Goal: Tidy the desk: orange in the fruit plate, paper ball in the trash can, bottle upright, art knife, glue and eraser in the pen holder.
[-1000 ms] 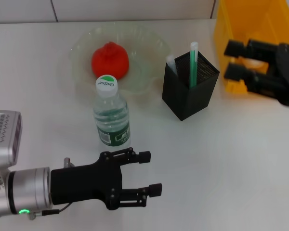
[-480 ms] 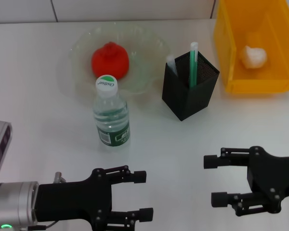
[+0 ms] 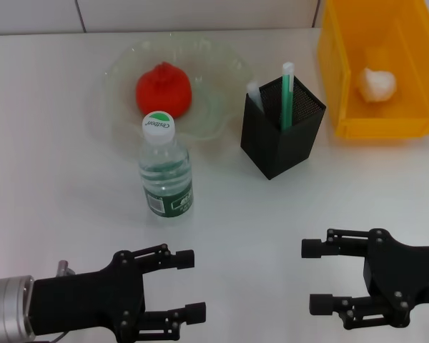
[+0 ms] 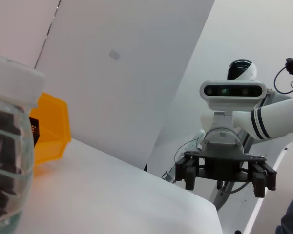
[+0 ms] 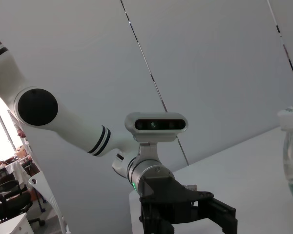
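Observation:
The orange lies in the pale-green fruit plate. Just in front of the plate the bottle stands upright, and it fills the near edge of the left wrist view. The paper ball rests inside the yellow trash can. In the black mesh pen holder stand a green-white stick and a whitish item; which is the art knife or the glue I cannot tell. The eraser is out of view. My left gripper and right gripper hover open and empty near the front edge.
White tabletop lies between the two grippers and the objects. The right gripper shows across the table in the left wrist view, and the left gripper in the right wrist view. The trash can stands at the back right.
My right gripper left the trash can and came down to the table's front; the paper ball now lies in the can. The left gripper drew back toward the front edge.

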`<move>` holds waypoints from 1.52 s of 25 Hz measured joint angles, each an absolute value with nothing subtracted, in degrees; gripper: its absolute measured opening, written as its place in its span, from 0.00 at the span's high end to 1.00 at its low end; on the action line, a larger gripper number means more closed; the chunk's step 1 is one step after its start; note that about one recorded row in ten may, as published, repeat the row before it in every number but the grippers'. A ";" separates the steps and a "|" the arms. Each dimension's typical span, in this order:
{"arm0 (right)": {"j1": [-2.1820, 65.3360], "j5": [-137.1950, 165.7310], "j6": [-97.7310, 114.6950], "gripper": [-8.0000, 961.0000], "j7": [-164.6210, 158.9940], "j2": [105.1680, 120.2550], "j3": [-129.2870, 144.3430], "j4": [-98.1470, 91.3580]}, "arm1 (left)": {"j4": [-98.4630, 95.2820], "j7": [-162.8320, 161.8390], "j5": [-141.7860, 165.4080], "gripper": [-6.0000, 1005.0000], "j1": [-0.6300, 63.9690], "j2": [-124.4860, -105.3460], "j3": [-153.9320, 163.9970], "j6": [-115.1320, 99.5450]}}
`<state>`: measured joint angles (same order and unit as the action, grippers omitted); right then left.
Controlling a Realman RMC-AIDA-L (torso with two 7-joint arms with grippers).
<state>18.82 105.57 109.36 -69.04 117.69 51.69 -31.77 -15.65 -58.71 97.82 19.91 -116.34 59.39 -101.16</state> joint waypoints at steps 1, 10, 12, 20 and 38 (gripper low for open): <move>18.75 105.58 109.39 0.21 -69.03 117.69 51.68 -31.77 | -15.65 -58.71 97.82 0.18 19.91 -116.34 59.39 -101.16; 17.90 105.49 109.69 0.21 -68.27 117.69 51.59 -31.73 | -16.90 -58.75 97.73 0.18 18.19 -116.11 57.46 -103.00; 17.75 105.35 109.68 0.21 -68.23 117.69 51.58 -31.73 | -16.91 -58.78 97.73 0.18 18.19 -116.10 57.27 -103.01; 17.56 105.22 109.44 0.21 -68.20 117.85 51.59 -31.72 | -16.96 -58.80 97.73 0.18 18.19 -116.10 55.85 -103.07; 17.77 105.10 109.33 0.21 -68.20 118.04 51.59 -31.72 | -16.97 -58.69 97.74 0.18 17.58 -116.32 53.70 -103.80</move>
